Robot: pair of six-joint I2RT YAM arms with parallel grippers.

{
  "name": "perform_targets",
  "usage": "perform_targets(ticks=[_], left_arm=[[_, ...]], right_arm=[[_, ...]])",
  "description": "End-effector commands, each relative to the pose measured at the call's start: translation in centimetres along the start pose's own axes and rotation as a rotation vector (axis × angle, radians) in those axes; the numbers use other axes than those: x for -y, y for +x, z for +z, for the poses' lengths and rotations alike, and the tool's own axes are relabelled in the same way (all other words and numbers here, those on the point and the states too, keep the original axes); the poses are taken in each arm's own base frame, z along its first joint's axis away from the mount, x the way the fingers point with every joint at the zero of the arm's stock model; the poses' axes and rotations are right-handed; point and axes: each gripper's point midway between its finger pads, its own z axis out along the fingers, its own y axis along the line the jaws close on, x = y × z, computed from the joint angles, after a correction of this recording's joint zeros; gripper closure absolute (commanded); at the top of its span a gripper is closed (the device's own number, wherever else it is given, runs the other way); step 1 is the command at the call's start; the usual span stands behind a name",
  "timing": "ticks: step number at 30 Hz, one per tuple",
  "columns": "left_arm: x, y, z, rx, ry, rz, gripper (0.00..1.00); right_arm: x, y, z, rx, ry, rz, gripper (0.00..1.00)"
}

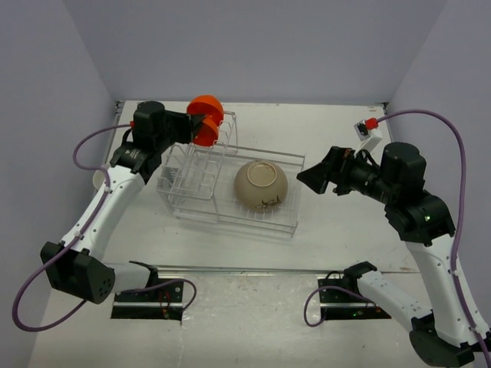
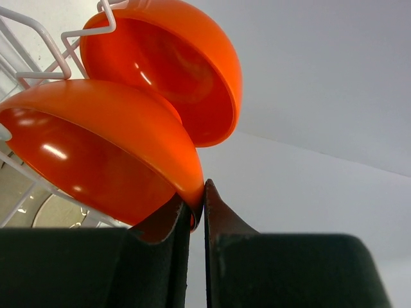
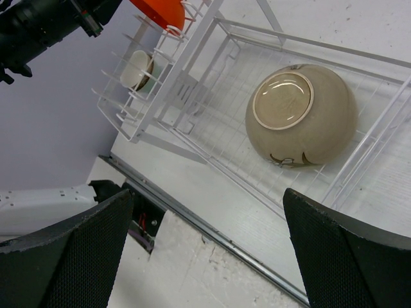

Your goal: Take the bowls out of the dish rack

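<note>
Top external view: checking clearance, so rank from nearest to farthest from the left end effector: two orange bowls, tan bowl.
1. Front orange bowl, rim pinched by the left end effector.
2. Rear orange bowl, just behind it.
3. Tan bowl, upside down in the dish rack's low basket, rightward.

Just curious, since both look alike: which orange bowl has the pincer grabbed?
The nearer orange bowl, low in the left wrist view: the left pincer pinches its rim. The other orange bowl stands behind it in the rack, untouched.
</note>
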Motion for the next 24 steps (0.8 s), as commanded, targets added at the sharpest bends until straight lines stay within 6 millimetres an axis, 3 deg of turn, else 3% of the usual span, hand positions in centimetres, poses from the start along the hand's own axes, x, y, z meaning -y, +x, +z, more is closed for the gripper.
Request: perform_targets(ticks=[1, 9, 10, 12, 13, 24], left_arm=[[0.4, -1.5, -0.8, 0.075, 0.047, 0.026, 1.00], [0.6, -0.5, -1.9, 0.049, 0.197, 0.001, 1.00], [-0.2, -0.4, -1.8, 0.047, 0.195, 0.001, 1.00], [1.6, -0.4, -2.8, 0.055, 0.308, 0.002, 1.00], [1.1, -0.4, -2.7, 0.056, 0.315, -0.001, 1.00], [4.9, 0.6, -4.7, 0.034, 0.534, -0.008, 1.00]], right_arm=[[-0.6, -0.8, -0.2, 0.019, -0.020, -0.030, 0.01], [-0.6, -0.4, -0.1, 0.005, -0.024, -0.032, 0.01], [-0.5, -0.4, -0.1, 0.005, -0.023, -0.031, 0.01], [-0.4, -0.2, 0.0, -0.002, -0.020, -0.032, 0.01], [-0.4, -0.1, 0.0, -0.005, -0.020, -0.032, 0.01], [-0.2, 0.1, 0.1, -0.013, -0.019, -0.034, 0.01]])
